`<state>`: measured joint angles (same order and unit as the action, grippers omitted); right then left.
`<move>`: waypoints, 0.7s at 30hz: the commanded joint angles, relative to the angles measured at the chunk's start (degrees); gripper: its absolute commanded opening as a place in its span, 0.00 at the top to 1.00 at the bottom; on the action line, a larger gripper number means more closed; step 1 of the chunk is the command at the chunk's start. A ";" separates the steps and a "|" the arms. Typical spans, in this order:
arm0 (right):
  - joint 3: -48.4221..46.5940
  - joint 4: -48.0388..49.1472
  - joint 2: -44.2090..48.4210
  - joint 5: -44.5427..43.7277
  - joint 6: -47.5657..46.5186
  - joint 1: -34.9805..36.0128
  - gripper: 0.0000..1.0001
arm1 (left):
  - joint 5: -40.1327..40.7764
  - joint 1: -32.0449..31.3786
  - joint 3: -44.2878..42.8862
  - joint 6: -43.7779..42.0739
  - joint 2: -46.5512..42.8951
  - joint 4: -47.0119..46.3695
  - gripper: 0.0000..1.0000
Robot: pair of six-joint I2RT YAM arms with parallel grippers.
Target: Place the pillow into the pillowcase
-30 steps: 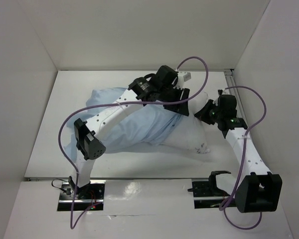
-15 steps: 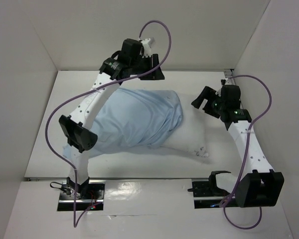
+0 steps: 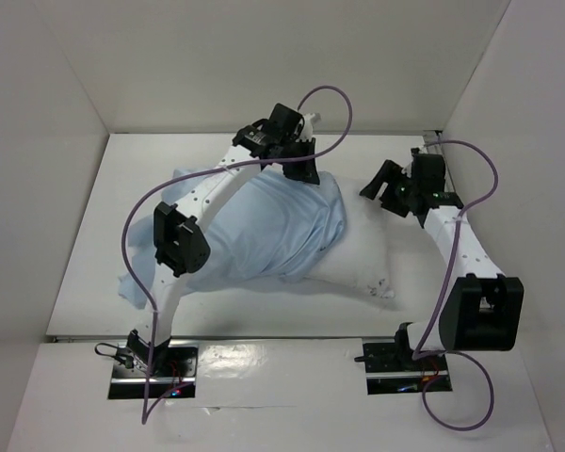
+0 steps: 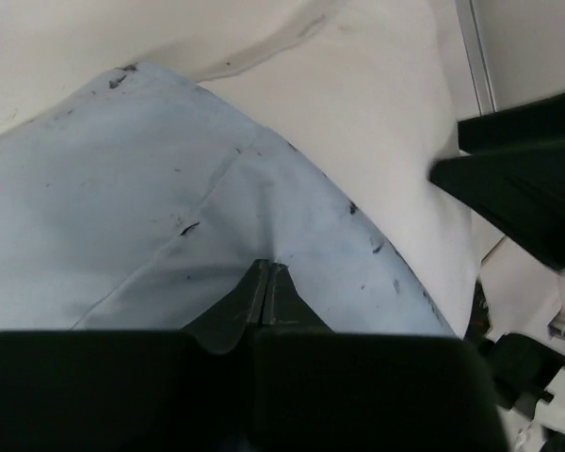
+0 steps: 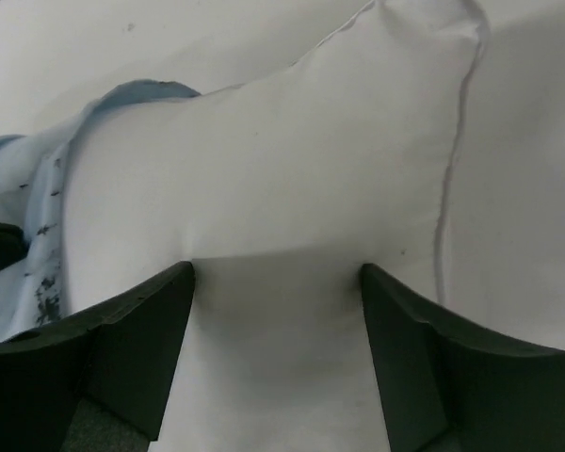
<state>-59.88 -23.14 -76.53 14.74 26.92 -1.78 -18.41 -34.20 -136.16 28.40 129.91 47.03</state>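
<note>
The pillow (image 3: 367, 252) lay on the counter (image 3: 99, 221), its left part inside the pillowcase (image 3: 264, 221) and its right end bare. The left hand (image 4: 266, 273) was closed, tips on the blue cloth. The right hand (image 5: 275, 273) gaped wide, straddling the pillow's bare end.

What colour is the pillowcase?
The pillowcase is light blue with a few tiny dark specks, shown best in the left wrist view.
</note>
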 commanded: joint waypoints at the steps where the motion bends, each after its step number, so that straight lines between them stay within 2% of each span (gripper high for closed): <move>1: 3.17 6.87 -1.78 7.13 2.17 0.80 0.24 | -4.61 -0.26 -0.08 -1.60 -4.12 -0.44 1.00; 2: 4.06 7.75 -1.78 8.27 2.17 2.03 0.55 | -4.61 -0.26 -0.07 -1.60 -4.92 -0.44 1.00; 4: 6.77 9.24 0.06 7.07 4.10 7.30 0.89 | -4.61 0.36 -0.07 -2.29 -6.59 -0.44 1.00; 5: 8.01 10.03 1.11 5.75 4.11 9.41 1.00 | -3.83 0.88 -0.07 -2.30 -8.25 -0.44 1.00; 8: 11.96 11.10 6.47 1.89 6.47 19.32 1.00 | -2.50 0.88 -0.07 -2.83 -10.89 0.08 1.00; 12: 13.55 8.81 8.94 -3.05 6.48 22.17 1.00 | -2.50 0.88 1.15 -3.44 -12.05 0.08 1.00; 16: 14.70 7.59 10.26 -4.28 5.96 22.70 1.00 | 2.04 0.88 1.77 -4.31 -12.05 2.71 0.99; 19: 14.09 6.79 9.56 -4.28 5.43 22.70 1.00 | 10.38 -1.74 1.25 -5.99 -13.53 7.10 0.73; 20: 14.09 6.79 9.56 -4.28 5.43 22.70 1.00 | 17.73 -3.58 2.03 -5.99 -14.41 8.07 0.49; 21: 14.09 6.79 9.56 -4.28 5.43 22.70 1.00 | 21.02 -4.55 3.08 -5.99 -16.16 8.87 0.39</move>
<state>-46.15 -13.87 -67.33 12.49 33.41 21.21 -10.02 -35.22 -134.50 24.12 118.30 51.20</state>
